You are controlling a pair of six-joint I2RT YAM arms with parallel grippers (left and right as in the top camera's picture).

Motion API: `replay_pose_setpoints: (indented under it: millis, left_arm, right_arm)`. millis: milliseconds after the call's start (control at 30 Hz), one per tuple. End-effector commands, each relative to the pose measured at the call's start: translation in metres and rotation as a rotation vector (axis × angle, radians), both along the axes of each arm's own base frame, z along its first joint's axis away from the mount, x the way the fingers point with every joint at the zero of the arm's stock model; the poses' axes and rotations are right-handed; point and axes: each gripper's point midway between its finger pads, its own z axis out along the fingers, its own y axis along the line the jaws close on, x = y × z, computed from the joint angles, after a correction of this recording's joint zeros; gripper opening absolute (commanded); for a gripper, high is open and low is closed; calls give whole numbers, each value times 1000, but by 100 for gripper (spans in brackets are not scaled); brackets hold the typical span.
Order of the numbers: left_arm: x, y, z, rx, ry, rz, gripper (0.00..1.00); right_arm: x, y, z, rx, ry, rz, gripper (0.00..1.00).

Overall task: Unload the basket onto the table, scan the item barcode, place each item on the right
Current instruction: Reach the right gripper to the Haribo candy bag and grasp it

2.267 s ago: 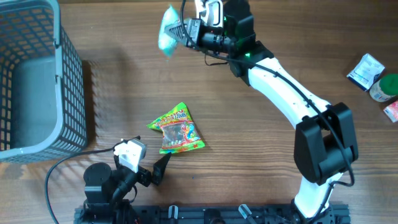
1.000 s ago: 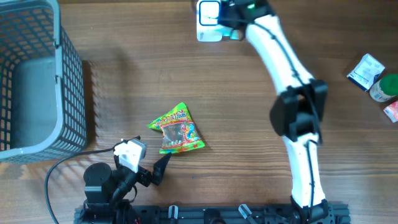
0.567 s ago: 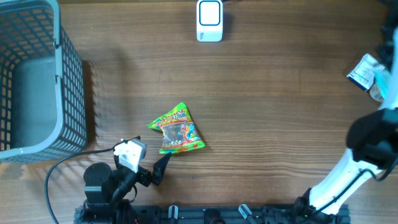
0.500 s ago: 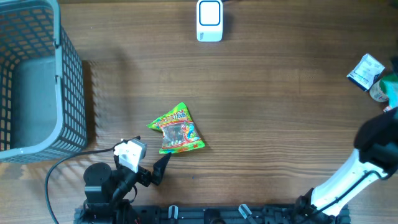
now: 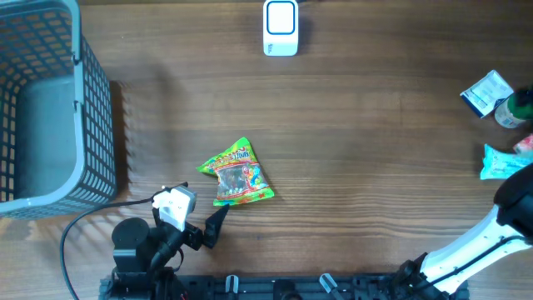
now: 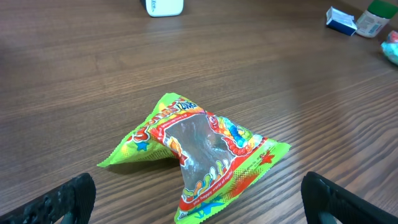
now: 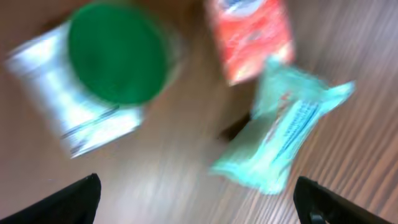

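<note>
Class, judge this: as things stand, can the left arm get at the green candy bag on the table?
Probably yes. The candy bag lies just ahead of the left gripper, whose jaws stand wide open, and nothing sits between them on the table.

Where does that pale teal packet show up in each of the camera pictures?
Overhead: teal packet, far right edge, below the green-capped bottle.
Left wrist: likely the teal sliver at the right edge.
Right wrist: centre right, blurred.
Shared landmark: the green-capped bottle, in all three.
</note>
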Motion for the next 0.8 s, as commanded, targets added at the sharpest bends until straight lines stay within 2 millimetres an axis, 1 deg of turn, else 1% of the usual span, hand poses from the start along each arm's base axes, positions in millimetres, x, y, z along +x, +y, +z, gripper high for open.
replay_pose_setpoints:
  millis: [0,33,67,100,133,167,200,233,267,300,333,367,400,433,467,500,533,600,633,667,700,767]
  left_arm:
    - [0,-1,0,-2,-5,-3,100]
    - [0,-1,0,-3,-5,-3,100]
    - [0,-1,0,-3,-5,-4,100]
    - [0,-1,0,-3,-5,-3,100]
    - [0,-1,0,-3,-5,-3,100]
    - [0,-1,0,-2,-5,-3,100]
    - [0,-1,0,-2,-5,-3,100]
    - [0,-1,0,-2,-5,-3,100]
    - [0,-1,0,-3,-5,-4,100]
    - [0,-1,0,-3,-5,-4,100]
    - [0,-1,0,-2,-5,-3,100]
    - [0,-1,0,-3,-5,-3,100]
    - [0,-1,0,-3,-5,-4,100]
    - [0,-1,0,-3,-5,-4,100]
    - [0,-1,0,-3,-5,-4,100]
    - [0,-1,0,-2,-5,-3,100]
    - [0,-1,0,-2,-5,-3,100]
    - [0,-1,0,-3,-5,-3,100]
    - [0,-1,0,-3,-5,-3,100]
    - [0,-1,0,-3,-5,-4,100]
    - [0,-1,0,-3,-5,-4,100]
    - [0,-1,0,-2,-5,-3,100]
  right_arm:
    - [38,95,64,204,-225,233,100]
    - [48,136,72,252,-250,397,100]
    - [53,165,74,282,-252,511,100]
    - [61,220,68,293,-229,750,100]
    - [65,272,59,284,-220,986,100]
    - [64,319,50,287,-210,1160,100]
    - [60,367,39,293,-206,1290,100]
    - [54,404,31,300,-205,1377,99]
    - [44,438,24,310,-197,1463,97]
    - [35,458,21,316,-190,1516,95]
    - [19,490,17,327,-180,1601,93]
    - [10,511,17,326,-190,1659,93]
    - [3,528,18,325,-204,1703,93]
    - [-4,551,17,320,-231,1764,97]
    - [-10,571,13,318,-263,1801,100]
    - [-17,584,6,337,-265,1802,100]
    - [-29,594,-10,355,-226,1821,100]
    - [-43,603,-32,392,-160,1846,100]
    - [-60,617,-43,487,-141,1890,100]
    - [-68,624,-45,538,-138,1913,100]
    - [-77,629,-52,567,-115,1930,100]
    - [-86,630,-68,576,-52,1934,100]
